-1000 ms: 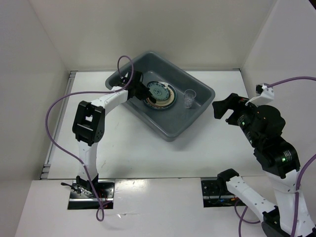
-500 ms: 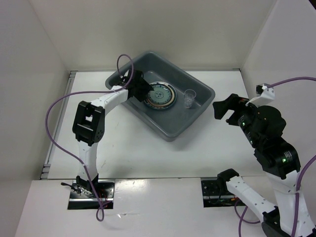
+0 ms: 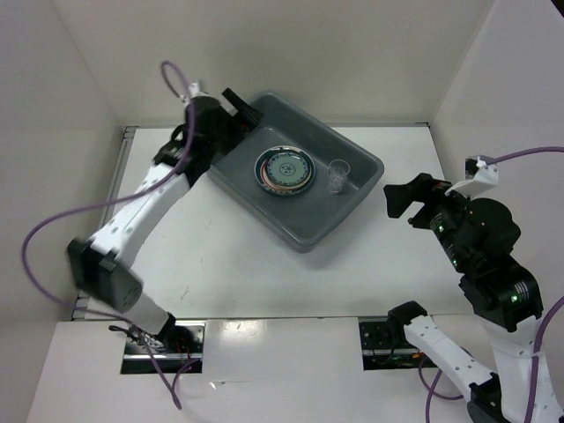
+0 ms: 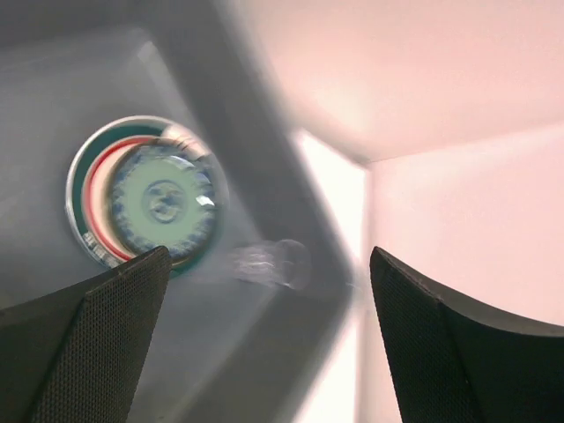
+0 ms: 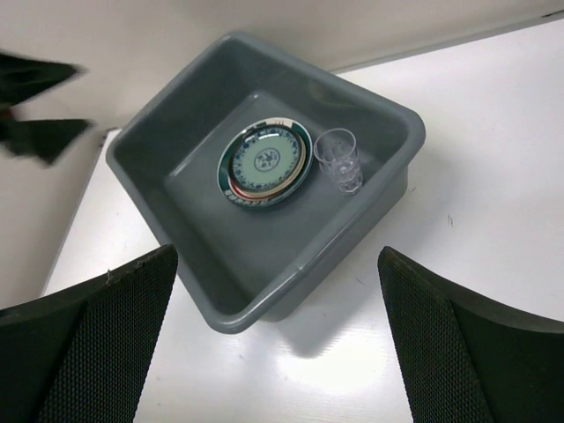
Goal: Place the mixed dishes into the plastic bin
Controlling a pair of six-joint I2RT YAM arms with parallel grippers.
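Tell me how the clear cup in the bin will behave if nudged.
The clear cup stands upright, taller than wide, so a push would probably tip and roll it. It looks thin and light, likely sliding on the smooth floor of the plastic bin.

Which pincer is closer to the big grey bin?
Left. The left pincer hangs over the far left corner of the bin; the right pincer is off past its right side.

Your top view runs bright and even under soft overhead light, just a faint shadow beneath the plastic bin (image 3: pixel 295 216) on the table (image 3: pixel 229 264). Your left wrist picture is smeared with blur, the clear cup (image 4: pixel 269 263) a ghost, the wall (image 4: pixel 458 203) washed pink. Your right wrist view is crisp, glints on the cup.
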